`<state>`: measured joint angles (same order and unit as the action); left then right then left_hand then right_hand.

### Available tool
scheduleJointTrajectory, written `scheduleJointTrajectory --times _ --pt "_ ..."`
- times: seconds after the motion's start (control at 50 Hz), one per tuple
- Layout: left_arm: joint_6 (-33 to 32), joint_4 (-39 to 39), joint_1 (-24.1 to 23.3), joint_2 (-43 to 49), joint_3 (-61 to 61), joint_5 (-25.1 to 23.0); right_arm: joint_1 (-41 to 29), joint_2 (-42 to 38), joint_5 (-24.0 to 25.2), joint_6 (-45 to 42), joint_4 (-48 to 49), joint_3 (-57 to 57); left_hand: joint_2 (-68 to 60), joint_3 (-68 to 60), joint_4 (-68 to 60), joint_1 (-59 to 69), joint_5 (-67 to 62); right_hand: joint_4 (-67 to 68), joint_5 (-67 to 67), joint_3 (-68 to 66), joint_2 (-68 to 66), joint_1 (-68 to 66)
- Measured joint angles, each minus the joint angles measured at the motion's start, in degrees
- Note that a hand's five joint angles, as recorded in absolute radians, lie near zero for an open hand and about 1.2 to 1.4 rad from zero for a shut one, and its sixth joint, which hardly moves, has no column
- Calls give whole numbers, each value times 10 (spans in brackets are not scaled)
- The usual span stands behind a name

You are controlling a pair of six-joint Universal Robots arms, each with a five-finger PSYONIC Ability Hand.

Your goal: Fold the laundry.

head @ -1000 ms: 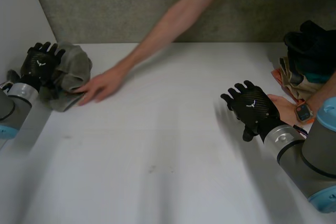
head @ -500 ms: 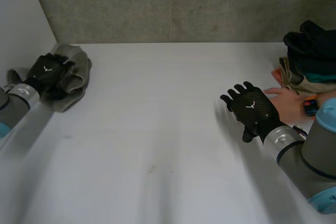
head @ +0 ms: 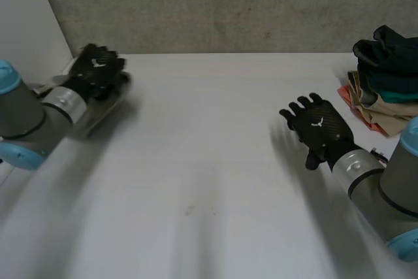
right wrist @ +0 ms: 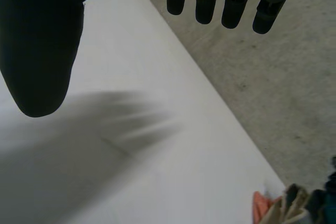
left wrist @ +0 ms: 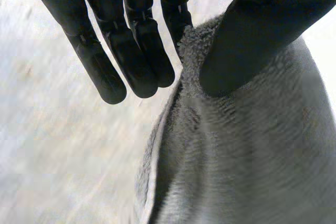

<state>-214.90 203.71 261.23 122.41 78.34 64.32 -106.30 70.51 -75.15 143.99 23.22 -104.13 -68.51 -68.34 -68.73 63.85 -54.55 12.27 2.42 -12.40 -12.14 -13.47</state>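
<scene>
Left hand closing on towel, right hand open over white table.

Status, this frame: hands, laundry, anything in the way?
Left hand closing, thumb over grey towel. Right hand open above table, holding nothing. Clothes pile at right edge, untouched.

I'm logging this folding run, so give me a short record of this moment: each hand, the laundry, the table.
Left hand: at the grey towel, far left of the table; grasp unclear
Right hand: open, over bare table, holding nothing
Grey towel: rumpled, not laid flat
Clothes pile: stacked at the table's right edge, untouched
</scene>
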Motion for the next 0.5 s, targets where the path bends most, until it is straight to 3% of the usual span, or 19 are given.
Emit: scheduleJointTrajectory --times 0.06,0.14,0.28,0.3,0.32,0.34,0.38,0.4,0.5 --pt "19 0 -44 -63 66 0 1 12 -4 2 -1 0 0 0 0 0 0 0 0 0 0 0" --pt "73 0 -139 -144 164 -1 7 31 -13 4 -6 0 -1 0 0 0 0 0 0 0 0 0" --pt "128 -4 -276 -132 217 -1 14 36 -20 4 -18 2 5 3 4 -1 1 0 0 0 0 0" --pt "131 -5 -293 -122 219 -2 15 36 -21 3 -20 2 60 59 62 -21 28 0 0 0 0 0" --pt "132 -7 -303 -117 221 -2 16 36 -21 3 -20 3 60 59 62 -21 28 0 0 0 0 0" --pt "133 -8 -317 -109 223 -4 16 35 -21 3 -22 4 247 243 250 -231 209 0 0 0 0 0" --pt "133 -10 -329 -105 226 -5 16 35 -21 3 -22 5 314 308 317 -301 276 0 0 0 0 0" --pt "133 -9 -334 -108 227 -6 16 34 -21 2 -23 7 406 398 406 -382 367 0 0 0 0 0" --pt "132 -6 -316 -153 229 3 15 34 -20 0 -26 11 472 469 478 -422 439 0 0 0 0 0"
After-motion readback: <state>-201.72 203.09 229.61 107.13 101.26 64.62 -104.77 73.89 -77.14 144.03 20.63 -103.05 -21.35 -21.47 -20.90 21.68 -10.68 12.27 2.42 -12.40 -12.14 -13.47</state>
